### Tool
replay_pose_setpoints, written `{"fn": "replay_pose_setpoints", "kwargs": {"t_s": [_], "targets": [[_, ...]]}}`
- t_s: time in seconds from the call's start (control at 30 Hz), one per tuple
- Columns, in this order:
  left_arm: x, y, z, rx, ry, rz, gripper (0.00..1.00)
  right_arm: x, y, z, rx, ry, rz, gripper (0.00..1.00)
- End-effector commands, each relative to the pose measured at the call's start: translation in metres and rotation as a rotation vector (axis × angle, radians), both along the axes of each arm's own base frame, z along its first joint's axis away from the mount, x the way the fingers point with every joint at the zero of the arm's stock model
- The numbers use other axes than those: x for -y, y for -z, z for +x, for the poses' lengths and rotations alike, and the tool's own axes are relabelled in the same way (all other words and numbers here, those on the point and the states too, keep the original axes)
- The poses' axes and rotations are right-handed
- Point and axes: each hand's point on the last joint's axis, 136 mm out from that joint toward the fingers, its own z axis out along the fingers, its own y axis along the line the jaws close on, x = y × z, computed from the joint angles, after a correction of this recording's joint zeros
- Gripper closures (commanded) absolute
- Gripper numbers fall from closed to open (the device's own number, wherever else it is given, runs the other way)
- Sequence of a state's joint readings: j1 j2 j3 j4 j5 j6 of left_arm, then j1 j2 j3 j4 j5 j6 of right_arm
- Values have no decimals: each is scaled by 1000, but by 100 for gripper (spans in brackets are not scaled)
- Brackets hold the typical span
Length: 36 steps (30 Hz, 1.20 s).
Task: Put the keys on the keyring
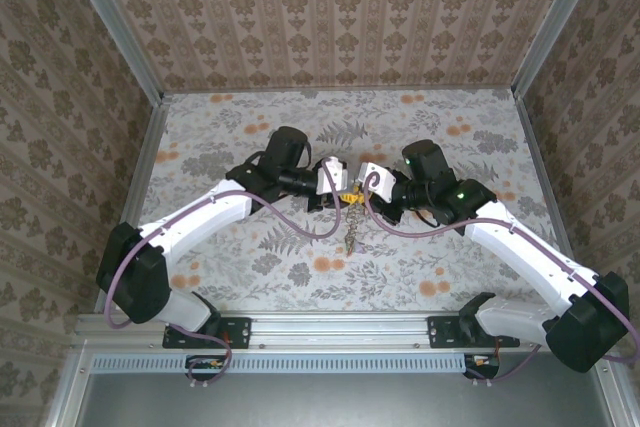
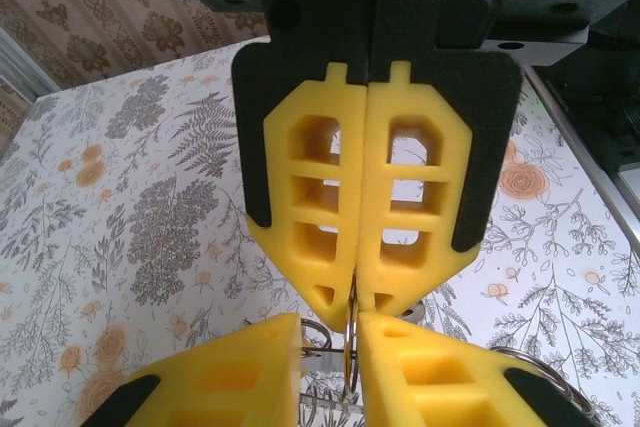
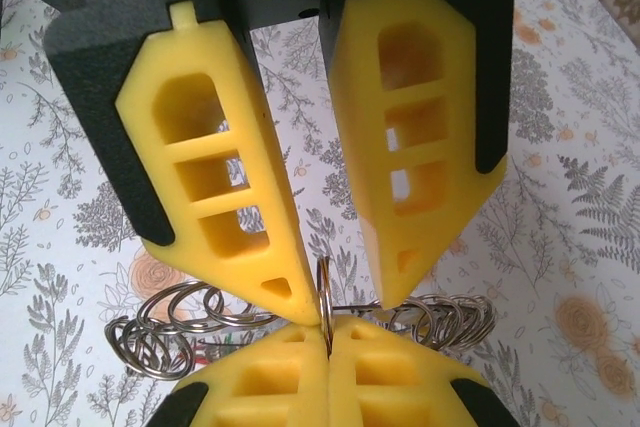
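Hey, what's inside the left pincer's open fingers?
One loop of the keyring, edge-on, stands in the gap of the left pincer. The shut right pincer grips it, covering its lower part. More loops spread behind; where they join is hidden.

Ctr blocked: left gripper (image 2: 358,299) & right gripper (image 3: 345,295) meet tip to tip. The silvery coiled wire keyring (image 3: 325,282) sits in the narrow gap betw. the left fingers, loops spilling both sides. Floral-print table (image 1: 450,117) is open at far side, L & R. Patterned walls (image 1: 330,17) bound it.
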<state>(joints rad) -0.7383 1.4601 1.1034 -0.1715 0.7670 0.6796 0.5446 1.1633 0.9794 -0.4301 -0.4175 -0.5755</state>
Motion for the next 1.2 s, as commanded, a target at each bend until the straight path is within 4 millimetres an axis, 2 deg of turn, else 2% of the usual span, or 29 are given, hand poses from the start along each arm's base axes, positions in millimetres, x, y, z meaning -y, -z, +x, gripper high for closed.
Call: {"fn": "replay_pose_setpoints", "kwargs": {"t_s": [0.0, 0.2, 0.43, 0.5, 0.63, 0.7, 0.77, 0.83, 0.93, 0.97, 1.03, 1.17], "targets": [[-6, -3, 0, -22, -6, -33, 76, -7, -22, 4, 75, -8, 62, 100], [-8, -3, -3, -34, 13, -31, 77, -7, -23, 4, 78, -4, 71, 100], [-4, -12, -6, -26, 32, -59, 78, -7, -24, 4, 82, -7, 66, 100], [-4, -15, -7, -23, 41, -66, 84, -7, -23, 5, 82, -6, 62, 100], [-2, -16, -10, -22, 54, -74, 86, -7, -24, 5, 85, -6, 66, 100], [-1, -15, -10, -22, 56, -74, 91, -7, -25, 6, 87, -5, 71, 100], [-2, -13, -10, -25, 56, -65, 90, -8, -26, 6, 88, -5, 77, 100], [-1, -13, -11, -23, 57, -65, 83, -8, -26, 6, 86, -4, 74, 100], [-1, -15, -12, -18, 65, -67, 84, -8, -26, 5, 84, -5, 79, 100], [0, -15, -13, -16, 68, -67, 88, -8, -27, 5, 83, -6, 82, 100], [1, -15, -14, -21, 73, -67, 100, -9, -27, 4, 83, -11, 85, 99], [0, -24, -15, -52, 85, -117, 100, -5, -23, 5, 75, -1, 97, 96]]}}
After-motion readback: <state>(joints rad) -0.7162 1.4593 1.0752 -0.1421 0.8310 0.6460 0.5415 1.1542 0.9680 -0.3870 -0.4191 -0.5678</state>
